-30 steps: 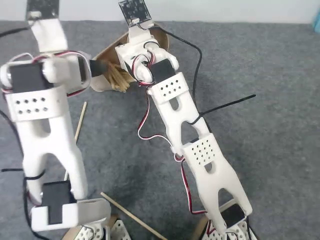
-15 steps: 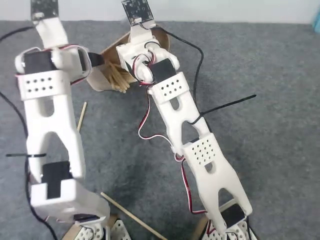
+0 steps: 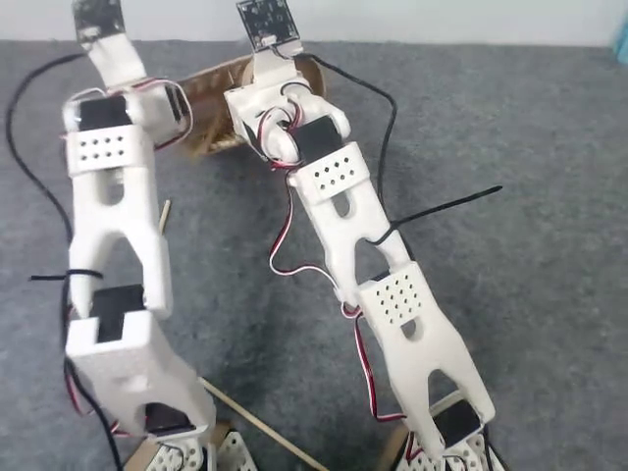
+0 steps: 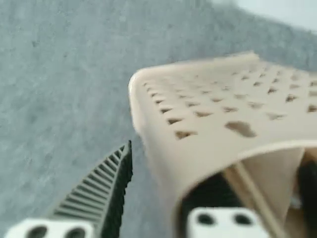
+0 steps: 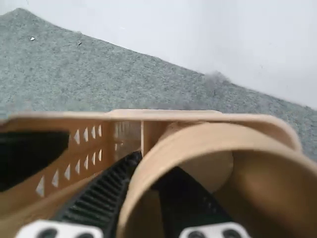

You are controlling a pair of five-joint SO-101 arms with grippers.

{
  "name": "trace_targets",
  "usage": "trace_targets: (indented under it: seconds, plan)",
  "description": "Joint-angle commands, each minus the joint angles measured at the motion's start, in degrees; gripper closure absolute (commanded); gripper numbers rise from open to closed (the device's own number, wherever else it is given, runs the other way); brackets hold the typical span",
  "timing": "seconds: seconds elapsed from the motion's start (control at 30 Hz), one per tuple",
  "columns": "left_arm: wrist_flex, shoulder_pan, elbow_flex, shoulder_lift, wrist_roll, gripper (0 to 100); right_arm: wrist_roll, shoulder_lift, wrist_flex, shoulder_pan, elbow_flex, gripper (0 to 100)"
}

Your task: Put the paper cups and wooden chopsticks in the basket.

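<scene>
High: basket (image 3: pixel 211 83) sits far back on the grey carpet (image 3: pixel 510 294); one wooden chopstick (image 3: pixel 163 218) lies beside the left arm (image 3: pixel 113 226), and a second chopstick (image 3: pixel 257 424) lies near the arm bases. Left wrist: left gripper (image 4: pixel 166 168) closing across the basket's perforated wall, one jaw outside and one inside. Right wrist: right gripper (image 5: pixel 153 171) pinches the paper cup (image 5: pixel 213 144) by its rim, against the basket's inner corner.

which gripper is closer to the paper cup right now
Right. The right gripper clamps the paper cup by its rim, one finger inside it, at the basket. The left gripper is on the basket's corner wall, not touching the cup.
</scene>
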Motion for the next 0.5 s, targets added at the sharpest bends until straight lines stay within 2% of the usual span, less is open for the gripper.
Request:
trace_targets:
  seconds: [0.0,0.23,0.47]
  plan:
    - [-6.86,-0.70,-0.48,0.88,1.23,99,-0.62,-0.66,0.13,1.45,-3.25,99.1]
    - [-10.29,2.99,-0.57,1.85,1.76,99,-0.18,-1.19,0.22,1.45,-3.34,98.9]
    - [-12.13,3.08,-1.10,3.25,13.71,99,-0.09,-4.88,5.14,1.45,-3.52,98.8]
